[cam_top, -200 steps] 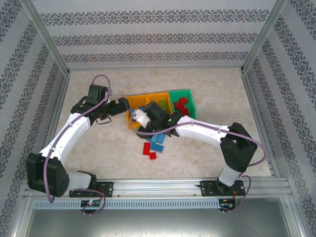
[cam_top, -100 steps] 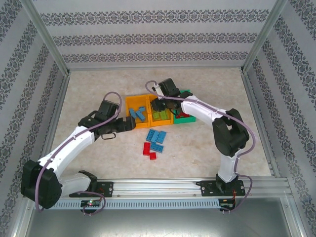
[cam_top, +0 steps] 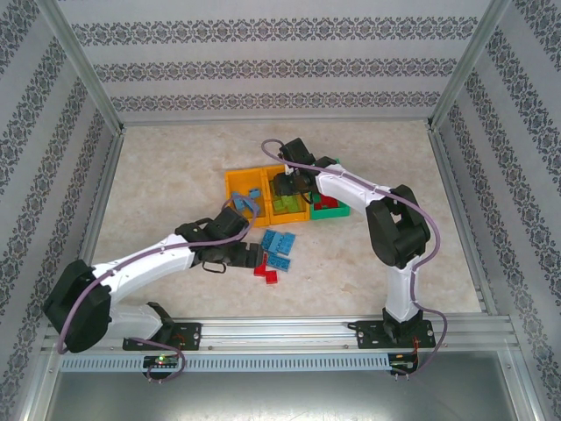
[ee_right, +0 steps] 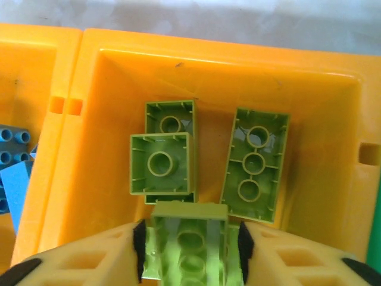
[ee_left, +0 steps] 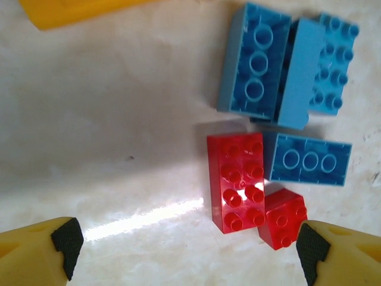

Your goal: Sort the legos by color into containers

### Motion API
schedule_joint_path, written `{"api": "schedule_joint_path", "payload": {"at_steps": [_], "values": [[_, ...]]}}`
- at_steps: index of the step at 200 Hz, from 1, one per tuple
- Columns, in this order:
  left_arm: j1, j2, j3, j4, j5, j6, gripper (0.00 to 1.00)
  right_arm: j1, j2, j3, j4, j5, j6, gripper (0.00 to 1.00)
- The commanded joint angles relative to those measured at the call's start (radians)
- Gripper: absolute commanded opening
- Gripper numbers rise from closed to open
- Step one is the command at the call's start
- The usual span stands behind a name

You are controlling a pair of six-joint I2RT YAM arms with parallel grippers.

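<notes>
In the left wrist view my left gripper (ee_left: 188,250) stands open just above the table. A long red lego (ee_left: 235,182) and a small red lego (ee_left: 283,217) lie between its yellow fingers (ee_left: 36,253), the small one close to the right pad. Several blue legos (ee_left: 256,59) lie just beyond. My right gripper (ee_right: 190,250) hangs open inside the middle orange container (ee_right: 101,119). A lime green lego (ee_right: 190,238) sits between its pads with a small gap on each side. At least four green legos (ee_right: 256,161) lie in that container.
From above, the three containers stand in a row: a left orange container (cam_top: 232,186) with blue legos, the middle one (cam_top: 302,213) with green ones, and a green container (cam_top: 331,211) with red legos. The loose blue legos (cam_top: 279,241) and red legos (cam_top: 271,278) lie in front of them.
The left arm swung from beside the left container down to the loose red and blue legos. The right arm carried a green lego over the middle container and its jaws have parted.
</notes>
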Motion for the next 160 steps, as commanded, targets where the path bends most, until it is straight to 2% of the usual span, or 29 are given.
{"api": "schedule_joint_path", "payload": {"at_steps": [1, 17, 60, 108, 160], "values": [[-0.031, 0.037, 0.028, 0.027, -0.008, -0.022, 0.89, -0.008, -0.037, -0.005, -0.028, 0.037, 0.023, 0.53], [-0.049, 0.059, 0.026, 0.037, -0.001, -0.025, 0.87, -0.008, -0.069, -0.028, -0.016, 0.026, 0.03, 0.59], [-0.097, 0.118, 0.039, 0.044, 0.002, -0.028, 0.88, -0.008, -0.14, -0.058, -0.009, 0.005, 0.049, 0.64], [-0.107, 0.169, 0.059, 0.059, -0.009, -0.045, 0.87, -0.008, -0.212, -0.083, 0.002, -0.015, 0.076, 0.68], [-0.107, 0.23, 0.066, 0.077, -0.019, -0.07, 0.77, -0.046, -0.314, -0.197, -0.002, 0.043, 0.074, 0.71]]}}
